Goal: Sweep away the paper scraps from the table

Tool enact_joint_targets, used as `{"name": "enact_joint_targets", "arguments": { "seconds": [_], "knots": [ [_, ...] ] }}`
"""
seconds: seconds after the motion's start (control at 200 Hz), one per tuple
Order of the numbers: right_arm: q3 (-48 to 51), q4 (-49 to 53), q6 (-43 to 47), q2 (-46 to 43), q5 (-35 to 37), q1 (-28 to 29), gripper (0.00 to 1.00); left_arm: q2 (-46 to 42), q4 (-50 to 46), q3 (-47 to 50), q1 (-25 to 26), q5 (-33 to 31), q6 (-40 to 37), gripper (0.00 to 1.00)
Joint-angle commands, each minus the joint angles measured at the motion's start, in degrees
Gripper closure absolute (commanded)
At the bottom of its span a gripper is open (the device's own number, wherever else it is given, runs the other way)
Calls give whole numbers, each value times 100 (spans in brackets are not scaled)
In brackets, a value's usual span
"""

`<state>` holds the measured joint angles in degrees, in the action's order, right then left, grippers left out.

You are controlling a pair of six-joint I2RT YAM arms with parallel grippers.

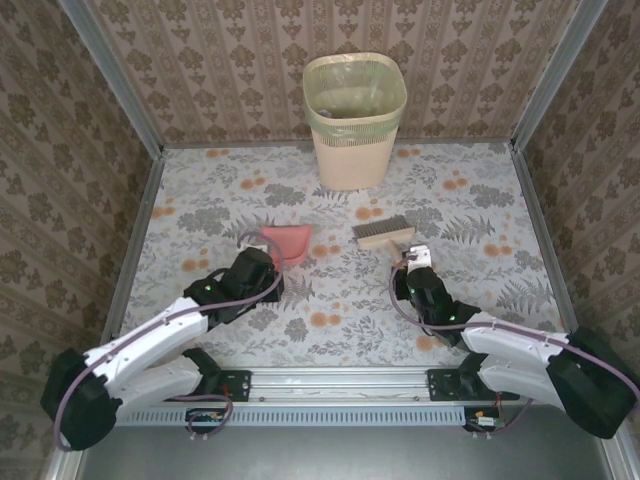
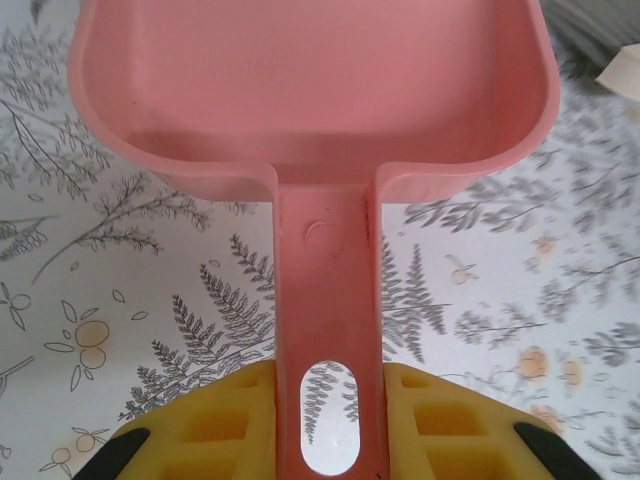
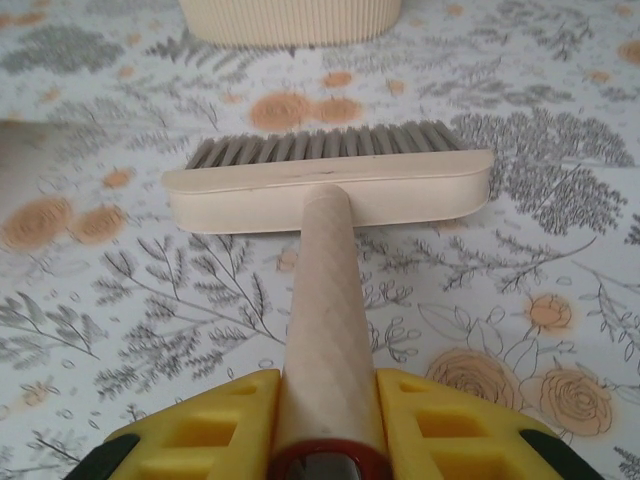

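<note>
Gripping tight with the left claw (image 2: 330,428) on the flat handle of the pink pan (image 2: 300,90), jaws pressed against both sides just behind its hanging slot. Gripping as tight with the right claw (image 3: 328,420) on the round wooden handle of the brush (image 3: 330,185), grey bristles aimed at the cream bin (image 1: 352,150) by the far wall. Holding both tools low near the middle of the tabletop (image 1: 480,215), pan to the left, brush to the right, apart from each other; hard to say whether touching the cloth or just above it.

Judged late in the job, perhaps finished: nothing lying on the pan's floor, and no teal, lilac or white scraps made out on the printed cloth around the tools, only orange flowers and grey leaves. Impossible to tell whether any scraps sit inside the bin, below its pale green liner. Left to do, at a guess: at most a last pass along the edges, then putting pan and brush down.

No brand, label or legible writing on pan, brush, bin or claws.
</note>
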<state>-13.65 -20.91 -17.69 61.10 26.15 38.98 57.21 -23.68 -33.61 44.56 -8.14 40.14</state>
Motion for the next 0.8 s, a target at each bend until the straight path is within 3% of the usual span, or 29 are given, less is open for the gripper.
{"name": "enact_joint_targets", "arguments": {
  "seconds": [0.0,0.3,0.43,0.59,0.795],
  "knots": [
    [-305,-347,56,306,40,73,100,575,444,-7,-24,67,-13,100],
    [-671,-51,93,834,-187,213,89,1936,651,-508,-2,-56,-141,100],
    [-799,47,78,1003,-254,245,86,2174,807,-660,-9,8,-129,94],
    [-910,169,22,1143,-327,267,83,2475,861,-866,-9,103,-103,83],
    [-929,234,-22,1107,-323,263,71,2563,835,-968,-16,135,-86,54]
  ]
}}
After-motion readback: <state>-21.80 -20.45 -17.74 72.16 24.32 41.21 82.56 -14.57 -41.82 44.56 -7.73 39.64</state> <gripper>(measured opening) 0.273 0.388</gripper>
